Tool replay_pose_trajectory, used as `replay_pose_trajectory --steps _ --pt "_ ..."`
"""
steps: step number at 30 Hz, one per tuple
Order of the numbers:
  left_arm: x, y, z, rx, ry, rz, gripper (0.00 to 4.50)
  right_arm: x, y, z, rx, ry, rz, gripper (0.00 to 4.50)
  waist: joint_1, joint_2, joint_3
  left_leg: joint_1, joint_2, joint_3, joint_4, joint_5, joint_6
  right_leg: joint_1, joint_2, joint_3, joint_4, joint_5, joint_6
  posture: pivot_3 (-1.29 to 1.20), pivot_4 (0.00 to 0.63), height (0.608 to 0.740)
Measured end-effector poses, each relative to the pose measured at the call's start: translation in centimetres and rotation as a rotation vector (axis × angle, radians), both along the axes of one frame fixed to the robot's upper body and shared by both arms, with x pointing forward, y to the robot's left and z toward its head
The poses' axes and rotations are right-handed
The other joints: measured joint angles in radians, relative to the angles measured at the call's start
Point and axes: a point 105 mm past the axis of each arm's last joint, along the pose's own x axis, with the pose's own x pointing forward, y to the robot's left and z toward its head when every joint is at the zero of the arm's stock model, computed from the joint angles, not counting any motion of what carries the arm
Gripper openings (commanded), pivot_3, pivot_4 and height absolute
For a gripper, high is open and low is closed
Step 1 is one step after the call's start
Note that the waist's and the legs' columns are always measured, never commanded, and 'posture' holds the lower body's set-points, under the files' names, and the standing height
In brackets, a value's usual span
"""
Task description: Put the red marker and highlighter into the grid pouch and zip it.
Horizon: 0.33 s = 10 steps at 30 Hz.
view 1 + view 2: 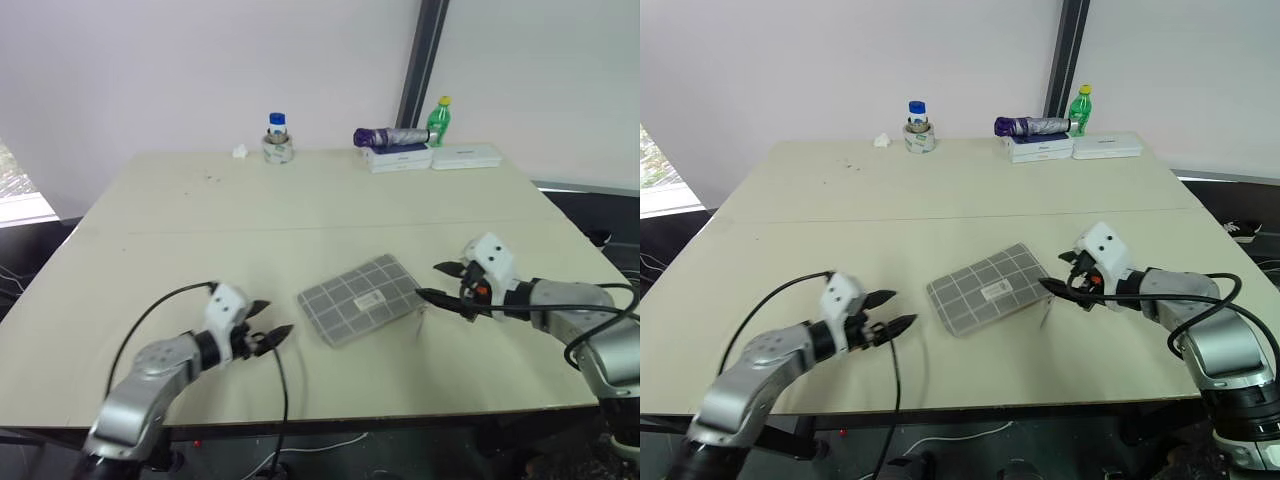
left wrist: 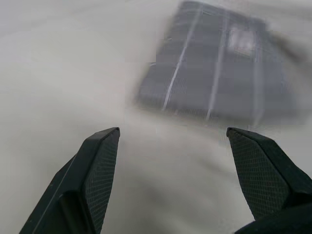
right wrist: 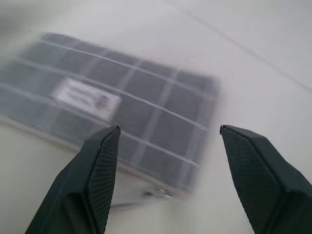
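Grid pouch point(image 1: 362, 298) flat on the counter point(image 1: 300, 210), between the two end effectors, touching neither. White label point(image 1: 369, 297) face up; zipper pull point(image 3: 158, 194) lying on the counter off the pouch corner nearest the right end effector. Left end effector point(image 1: 270, 321) spread wide, empty, hovering a short way off the pouch's near corner, fingers point(image 2: 97, 165) aimed toward it. Right end effector point(image 1: 436, 281) likewise spread wide, gripping nothing, tips just beside the pouch's edge, above the zipper pull. Well beyond both end effectors, along the counter's far edge: tape roll point(image 1: 278, 150) with a blue-capped bottle point(image 1: 277, 123), folded purple umbrella point(image 1: 390, 137) on white boxes point(image 1: 432, 156), green bottle point(image 1: 438, 122).
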Motion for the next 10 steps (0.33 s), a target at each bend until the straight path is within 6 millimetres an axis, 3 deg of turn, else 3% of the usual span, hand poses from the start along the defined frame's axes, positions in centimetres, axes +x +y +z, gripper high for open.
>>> replay_pose_trajectory --steps 6,10 --pt "0.7 4.4 2.0 -0.041 -0.067 0.211 3.67 0.6 -1.1 0.1 0.058 -0.044 -0.034 3.38 0.006 0.0 0.0 0.0 -0.001 0.0 0.002 0.0 0.0 0.002 -0.001 0.0 0.0 0.0 0.0 0.0 0.15 0.74" --pt "0.7 5.9 2.4 -0.046 -0.086 0.282 3.67 0.5 -1.3 -0.4 0.079 -0.023 -0.021 3.38 0.003 0.0 0.0 0.0 -0.001 0.0 0.001 0.0 0.0 0.001 -0.001 -0.001 0.0 0.0 0.0 0.0 0.15 0.74"
